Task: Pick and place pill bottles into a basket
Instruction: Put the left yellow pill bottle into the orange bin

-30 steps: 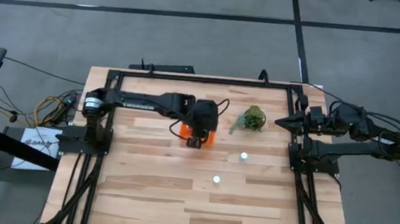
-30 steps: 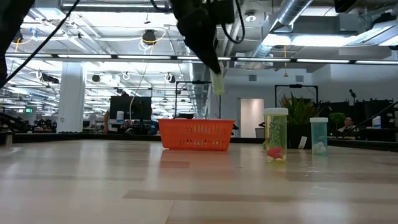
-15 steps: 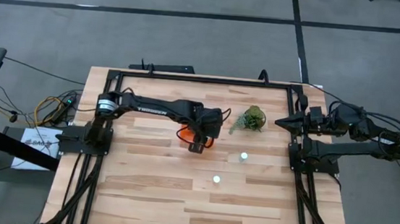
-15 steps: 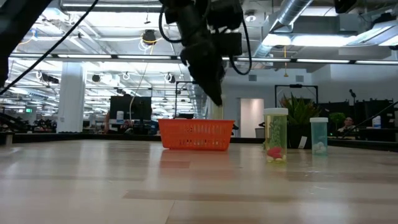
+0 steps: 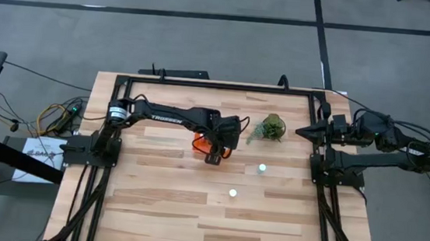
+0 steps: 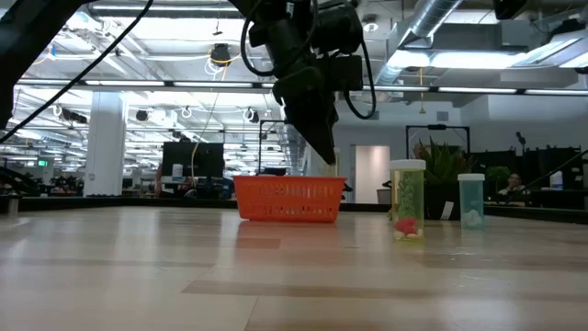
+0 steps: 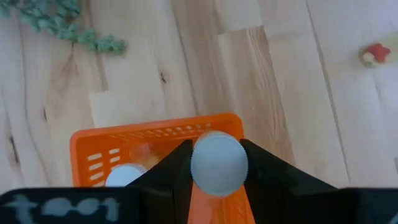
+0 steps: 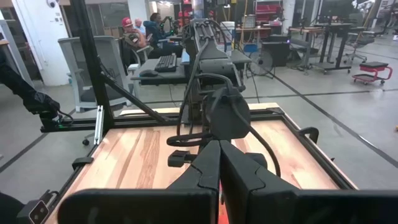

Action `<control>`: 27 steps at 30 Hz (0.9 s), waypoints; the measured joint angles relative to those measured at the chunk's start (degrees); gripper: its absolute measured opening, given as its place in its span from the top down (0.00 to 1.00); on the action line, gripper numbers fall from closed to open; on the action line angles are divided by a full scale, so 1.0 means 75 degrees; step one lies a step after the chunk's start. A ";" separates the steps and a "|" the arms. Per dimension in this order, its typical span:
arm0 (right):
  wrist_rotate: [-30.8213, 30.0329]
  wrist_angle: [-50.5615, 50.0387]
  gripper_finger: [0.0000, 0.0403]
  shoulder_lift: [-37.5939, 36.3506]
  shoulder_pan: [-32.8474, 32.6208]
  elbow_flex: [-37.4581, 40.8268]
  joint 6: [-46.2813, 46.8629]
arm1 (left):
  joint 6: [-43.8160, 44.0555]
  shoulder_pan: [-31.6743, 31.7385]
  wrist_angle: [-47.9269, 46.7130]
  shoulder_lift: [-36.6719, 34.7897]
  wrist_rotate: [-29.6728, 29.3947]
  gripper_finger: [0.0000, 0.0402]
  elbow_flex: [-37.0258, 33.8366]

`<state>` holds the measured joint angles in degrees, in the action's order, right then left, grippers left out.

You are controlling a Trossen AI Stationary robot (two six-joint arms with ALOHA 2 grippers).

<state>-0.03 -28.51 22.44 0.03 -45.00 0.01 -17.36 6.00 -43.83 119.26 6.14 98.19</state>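
Note:
The orange basket (image 5: 200,143) stands on the table mid-left of centre; it also shows in the low view (image 6: 289,199) and the left wrist view (image 7: 93,155). My left gripper (image 5: 213,158) is over the basket's near right corner, shut on a pill bottle with a white cap (image 7: 219,163). Another white cap (image 7: 124,177) lies inside the basket. Two pill bottles (image 5: 261,168) (image 5: 233,192) stand upright on the table to the basket's right and near side. My right gripper (image 5: 301,131) is shut at the table's right edge. My left gripper pinches the pill bottle between its two fingers (image 7: 177,163), one on each side just below the cap (image 7: 219,149). The fingers slant down from above. The bottle's cap end faces the wrist, and its lower end (image 6: 331,167) reaches the basket's rim; whether it rests inside is hidden.
A green leafy plant clump (image 5: 270,128) lies right of the basket. In the low view the two standing bottles (image 6: 407,199) (image 6: 470,200) show right of the basket. A small red piece (image 7: 375,55) lies inside one of them. Black frame rails border the table.
My left gripper has come down toward the basket with the pill bottle, still shut on it. The bottle's lower end, well above the rim a second ago, now stands at the basket's rim.

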 joint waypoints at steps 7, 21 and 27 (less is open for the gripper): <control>0.0000 0.0000 1.00 -0.0001 -0.0003 0.0000 0.0000 | 0.0054 0.0038 0.0087 0.0000 -0.0022 0.73 0.0000; -0.0002 -0.0023 1.00 -0.0001 0.0000 0.0000 -0.0002 | 0.0089 0.0070 0.0042 0.0393 -0.0031 0.73 -0.0006; -0.0002 -0.0029 1.00 0.0002 0.0000 -0.0002 0.0000 | 0.0078 0.0067 -0.0047 0.0393 -0.0028 0.73 -0.0006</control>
<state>-0.05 -28.73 22.46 0.03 -45.01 0.01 -16.77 6.50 -44.18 122.21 5.93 98.15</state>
